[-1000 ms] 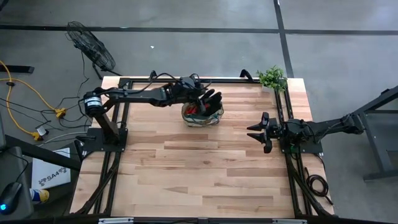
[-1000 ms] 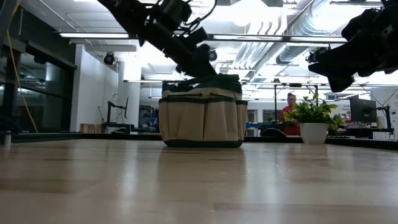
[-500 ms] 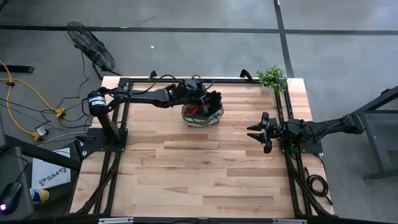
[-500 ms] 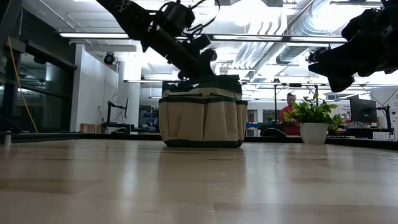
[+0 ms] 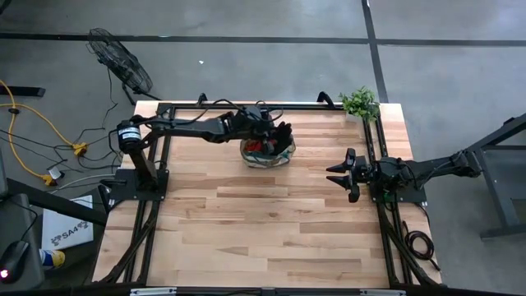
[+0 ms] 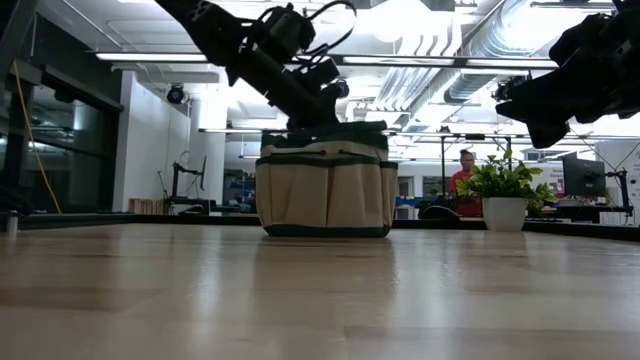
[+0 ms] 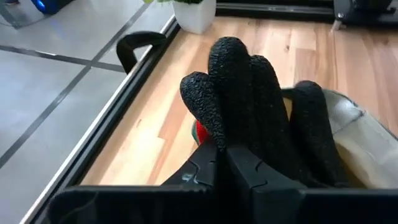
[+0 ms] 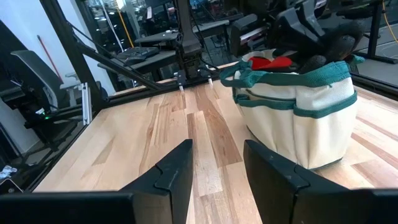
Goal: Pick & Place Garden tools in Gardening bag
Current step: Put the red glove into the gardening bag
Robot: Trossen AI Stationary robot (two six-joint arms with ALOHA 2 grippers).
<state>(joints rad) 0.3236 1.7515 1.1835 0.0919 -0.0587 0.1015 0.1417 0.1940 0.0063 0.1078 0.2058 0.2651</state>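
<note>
The left gripper (image 7: pixel 227 163), clamped on 1 black glove (image 7: pixel 258 102), holds it over the gardening bag (image 5: pixel 267 151) at the table's far middle, so releasing it inside looks next, while the right gripper (image 5: pixel 343 174) waits partly open nearby.

Both arms are matte black, built of slim jointed links. The left arm (image 5: pixel 177 126) carries a round silver-faced motor housing (image 5: pixel 123 134) at its shoulder and thin black cables (image 6: pixel 318 20) looping above its wrist. The right arm's hand (image 8: pixel 216 163) has two flat, angular black plastic fingers (image 8: pixel 171 171) with bevelled edges.
</note>
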